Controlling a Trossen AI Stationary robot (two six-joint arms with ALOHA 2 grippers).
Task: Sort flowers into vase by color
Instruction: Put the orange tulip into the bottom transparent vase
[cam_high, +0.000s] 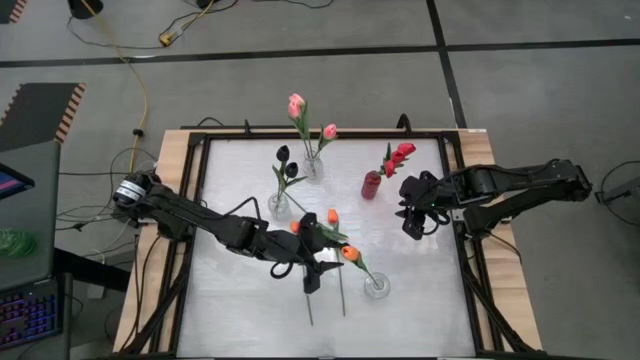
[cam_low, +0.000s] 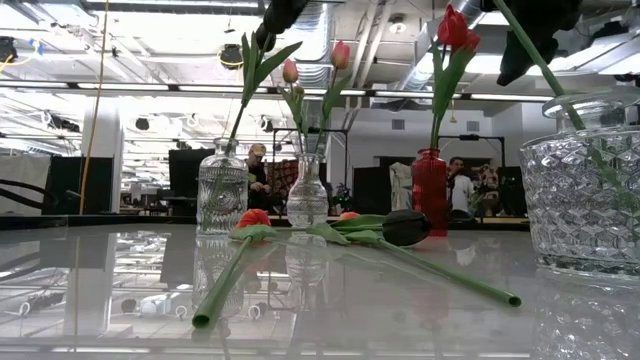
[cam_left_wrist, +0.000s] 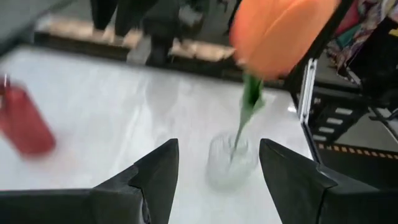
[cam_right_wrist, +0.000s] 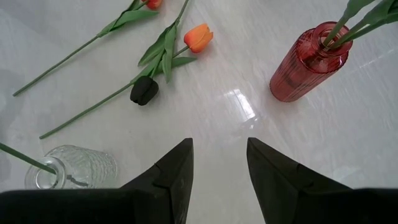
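A clear vase (cam_high: 376, 287) near the table's front holds one orange tulip (cam_high: 350, 254) by its stem; this tulip (cam_left_wrist: 280, 31) and vase (cam_left_wrist: 231, 160) show ahead of my left gripper (cam_left_wrist: 217, 162). My left gripper (cam_high: 325, 258) hovers open just left of that vase, touching nothing. Three loose flowers lie flat mid-table: an orange tulip (cam_right_wrist: 199, 37), a black tulip (cam_right_wrist: 144, 91) and a reddish one (cam_low: 254, 218). My right gripper (cam_high: 412, 220) hangs open over the table's right side, near the red vase (cam_high: 371, 185) that holds red tulips (cam_high: 400, 153).
At the back stand a clear vase with pink tulips (cam_high: 313, 165) and a clear vase with black tulips (cam_high: 279, 205). The loose orange and reddish flowers' long stems (cam_high: 342, 295) reach toward the near edge. A dark frame (cam_high: 470, 290) runs round the table. People show in the room behind.
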